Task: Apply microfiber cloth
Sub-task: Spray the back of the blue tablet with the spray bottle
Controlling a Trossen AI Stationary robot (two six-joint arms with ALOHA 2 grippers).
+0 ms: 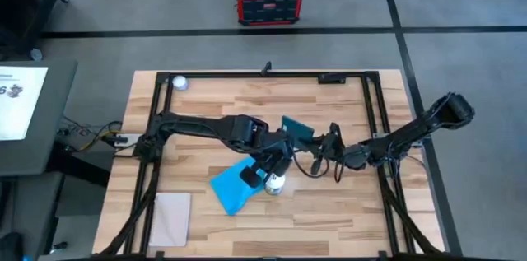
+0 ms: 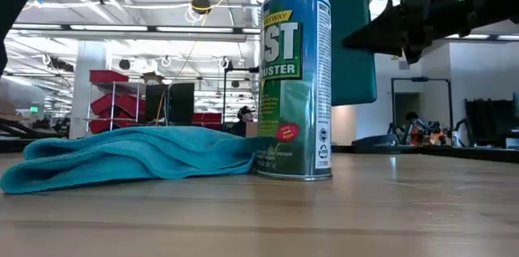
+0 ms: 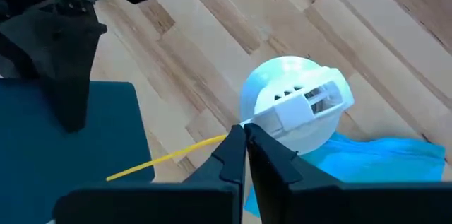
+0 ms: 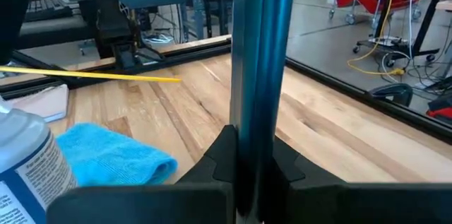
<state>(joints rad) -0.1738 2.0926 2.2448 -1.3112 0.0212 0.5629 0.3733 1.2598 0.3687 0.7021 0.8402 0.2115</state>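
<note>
Cloth: microfiber cloth [image 1: 232, 188] lies lower centre, rumpled, touching the spray can [image 2: 297, 79]. Soft, light; pinch a raised fold. Left gripper [image 3: 245, 155] closed empty; right gripper [image 4: 248, 155] clamps the tablet [image 1: 297, 128].

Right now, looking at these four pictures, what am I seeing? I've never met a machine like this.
Two dark robot arms work at a wooden table. One picture looks straight down, one looks level across the tabletop, and two come from cameras on the wrists. The right gripper holds a dark tablet upright, clamped by its edge. The left gripper is shut, beside the white nozzle of a spray can. A blue microfiber cloth lies crumpled against the can. A pale sheet rests near a table corner.
</note>
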